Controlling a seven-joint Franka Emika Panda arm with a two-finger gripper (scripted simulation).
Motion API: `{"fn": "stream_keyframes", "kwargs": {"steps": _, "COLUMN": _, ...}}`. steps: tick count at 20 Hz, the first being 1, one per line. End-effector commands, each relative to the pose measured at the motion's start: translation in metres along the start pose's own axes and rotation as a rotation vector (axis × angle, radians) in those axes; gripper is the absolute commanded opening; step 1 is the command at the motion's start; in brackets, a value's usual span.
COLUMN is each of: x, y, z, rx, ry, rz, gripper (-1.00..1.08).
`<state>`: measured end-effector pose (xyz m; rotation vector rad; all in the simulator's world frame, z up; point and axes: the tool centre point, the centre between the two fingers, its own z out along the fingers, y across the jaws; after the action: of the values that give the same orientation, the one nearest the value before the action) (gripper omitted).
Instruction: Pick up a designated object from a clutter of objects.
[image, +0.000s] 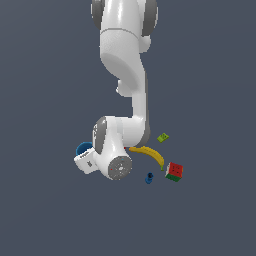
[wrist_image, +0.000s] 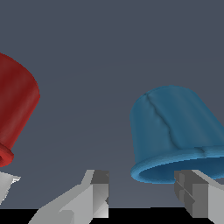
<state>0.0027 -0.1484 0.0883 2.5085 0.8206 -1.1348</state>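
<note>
The bright blue cup (wrist_image: 175, 131) fills one side of the wrist view, its thick rim toward my fingers. In the exterior view only a part of it (image: 83, 148) shows behind my wrist. My gripper (wrist_image: 141, 177) is open and empty. One fingertip (wrist_image: 192, 190) overlaps the cup's rim and the other (wrist_image: 97, 190) stands beside the cup; whether they touch it I cannot tell. The red cup (wrist_image: 13, 113) stands apart from the blue one. In the exterior view my arm hides the fingers.
A yellow banana (image: 150, 155), a red-green-white puzzle cube (image: 174, 171), a green block (image: 163, 137) and a tiny dark blue piece (image: 149, 178) lie toward the exterior view's right of my wrist (image: 112, 155). The yellow die-like block is not visible.
</note>
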Motion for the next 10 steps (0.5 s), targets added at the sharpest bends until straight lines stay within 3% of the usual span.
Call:
{"fn": "stream_keyframes", "kwargs": {"steps": 1, "x": 0.000, "y": 0.000, "z": 0.008, "rx": 0.000, "ry": -0.002, "rz": -0.001, "gripper": 0.28}}
{"fn": "stream_keyframes", "kwargs": {"steps": 8, "x": 0.000, "y": 0.000, "z": 0.022, "rx": 0.000, "ry": -0.003, "rz": -0.003, "gripper": 0.28}}
{"fn": "stream_keyframes", "kwargs": {"steps": 9, "x": 0.000, "y": 0.000, "z": 0.022, "rx": 0.000, "ry": -0.003, "rz": -0.003, "gripper": -1.00}}
{"fn": "stream_keyframes", "kwargs": {"steps": 10, "x": 0.000, "y": 0.000, "z": 0.022, "rx": 0.000, "ry": -0.003, "rz": -0.003, "gripper": -1.00}}
